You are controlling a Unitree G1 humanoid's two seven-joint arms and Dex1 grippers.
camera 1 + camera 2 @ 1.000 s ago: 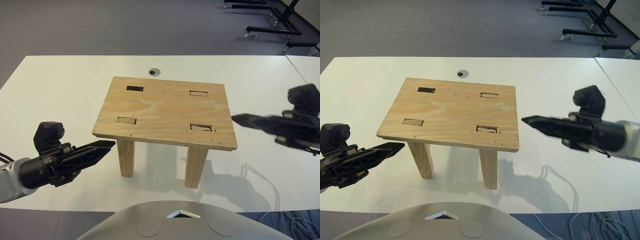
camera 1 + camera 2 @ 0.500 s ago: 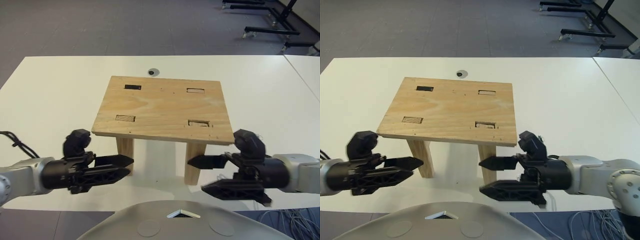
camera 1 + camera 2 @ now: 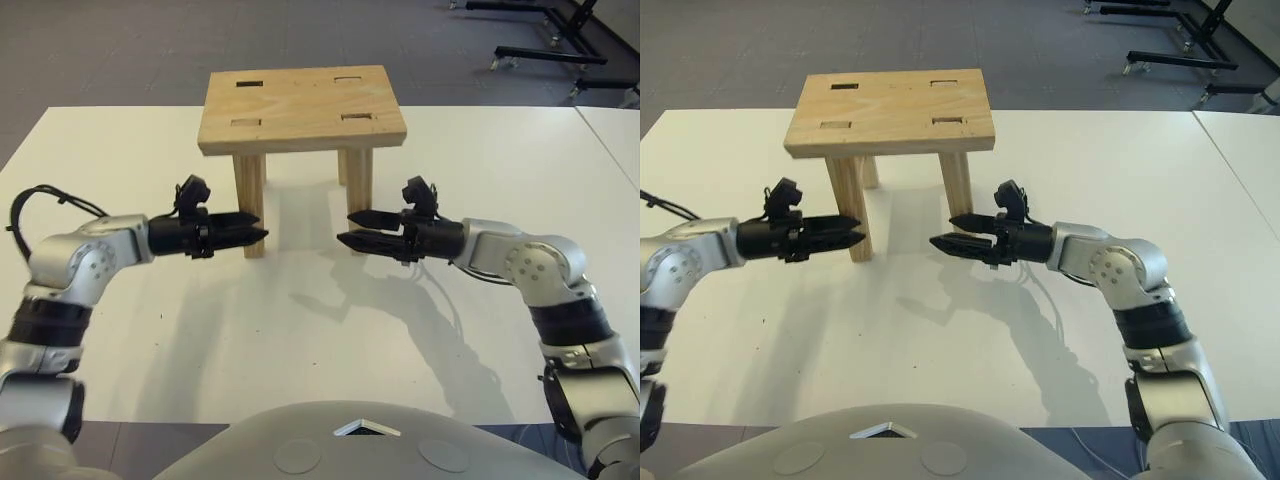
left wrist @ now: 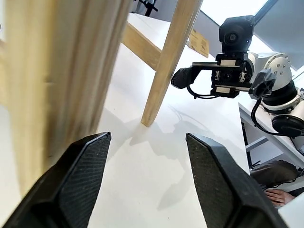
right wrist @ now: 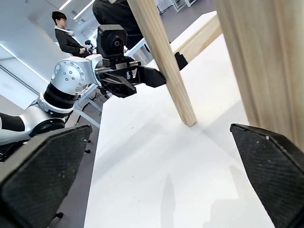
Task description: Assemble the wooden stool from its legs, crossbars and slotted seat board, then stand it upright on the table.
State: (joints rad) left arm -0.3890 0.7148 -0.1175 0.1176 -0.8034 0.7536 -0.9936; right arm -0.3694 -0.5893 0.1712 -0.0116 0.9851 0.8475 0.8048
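The wooden stool [image 3: 300,95] stands upright on the white table [image 3: 300,340], its slotted seat board on top and its legs down. My left gripper [image 3: 262,235] is open, its tips just beside the near left leg [image 3: 250,200]. In the left wrist view this leg [image 4: 61,71] sits close to one finger [image 4: 76,180], with a crossbar [image 4: 140,45] behind. My right gripper [image 3: 345,229] is open with nothing between its fingers, low by the near right leg [image 3: 358,185]. The two grippers point at each other under the seat's front edge.
Wide bare table surface lies in front of the stool and on both sides. A black cable [image 3: 50,195] loops by my left arm. Wheeled metal frames [image 3: 540,55] stand on the floor behind the table at the right.
The stool has moved back on the table, so it now shows farther off. Both arms have stretched forward, and the grippers now sit low beside the stool's near legs. The stool itself looks otherwise unchanged.
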